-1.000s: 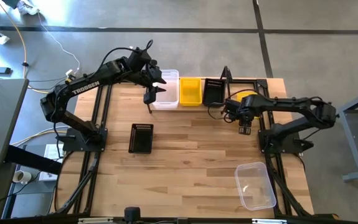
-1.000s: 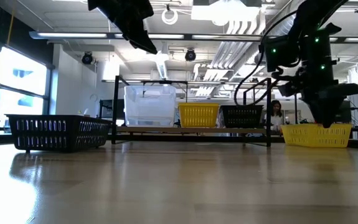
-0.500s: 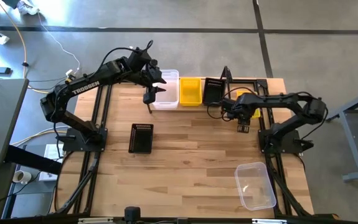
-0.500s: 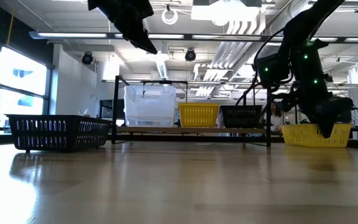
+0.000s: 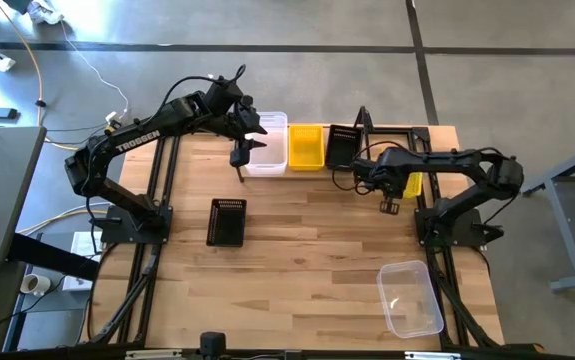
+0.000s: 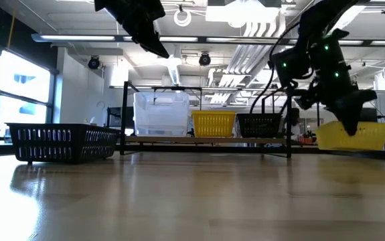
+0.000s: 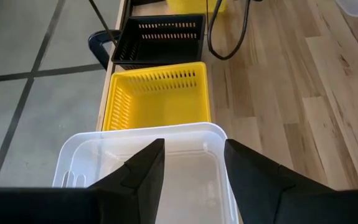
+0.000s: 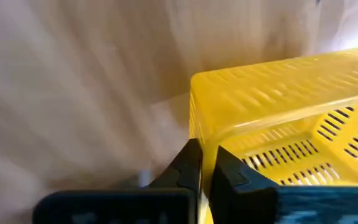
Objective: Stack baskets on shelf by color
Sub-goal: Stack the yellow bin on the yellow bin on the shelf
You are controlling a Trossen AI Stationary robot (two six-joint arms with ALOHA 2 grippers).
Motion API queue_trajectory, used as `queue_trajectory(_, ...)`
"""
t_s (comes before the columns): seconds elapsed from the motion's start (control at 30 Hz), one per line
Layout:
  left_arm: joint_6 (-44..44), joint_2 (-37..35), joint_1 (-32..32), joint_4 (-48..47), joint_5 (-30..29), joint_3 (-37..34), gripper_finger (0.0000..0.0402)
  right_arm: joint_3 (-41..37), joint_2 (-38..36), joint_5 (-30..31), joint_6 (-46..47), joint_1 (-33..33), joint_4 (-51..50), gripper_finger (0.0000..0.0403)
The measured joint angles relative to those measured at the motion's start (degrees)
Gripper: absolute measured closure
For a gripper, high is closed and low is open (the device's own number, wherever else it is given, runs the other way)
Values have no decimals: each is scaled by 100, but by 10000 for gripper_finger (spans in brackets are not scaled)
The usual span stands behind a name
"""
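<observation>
While the left gripper hovers with jaws apart above the clear basket on the shelf, we see the right gripper clamped on the rim of a yellow basket — lifted clear of the table, just right of the shelf. Another yellow basket and a black basket sit on the shelf beside the clear one.

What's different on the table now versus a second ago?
The right end effector has closed on the rim of the loose yellow basket and raised it off the tabletop. The left end effector remains open over the clear basket on the shelf; everything else is unmoved.
</observation>
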Motion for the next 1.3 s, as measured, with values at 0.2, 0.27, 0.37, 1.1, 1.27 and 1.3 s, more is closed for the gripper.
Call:
queue_trajectory(0.2,-11,0,0,2,0,-1,245,772,-26,-746,1212,307,-938,401)
queue_trajectory(0.27,-14,0,0,2,0,-1,245,1085,-40,-978,1484,483,-1059,402)
queue_trajectory(0.37,-58,0,1,3,-1,-1,245,1570,-39,-1331,1837,702,-1327,402)
queue_trajectory(1.1,-1137,0,2,-374,-1335,-1,245,4656,-37,-2391,2024,1504,387,403)
queue_trajectory(1.27,-1257,2,2,-665,-1338,-1,245,4702,-37,-2012,1218,1430,1547,403)
queue_trajectory(1.3,-1296,2,2,-667,-1338,-1,245,4702,-37,-1895,1039,1404,1720,403)
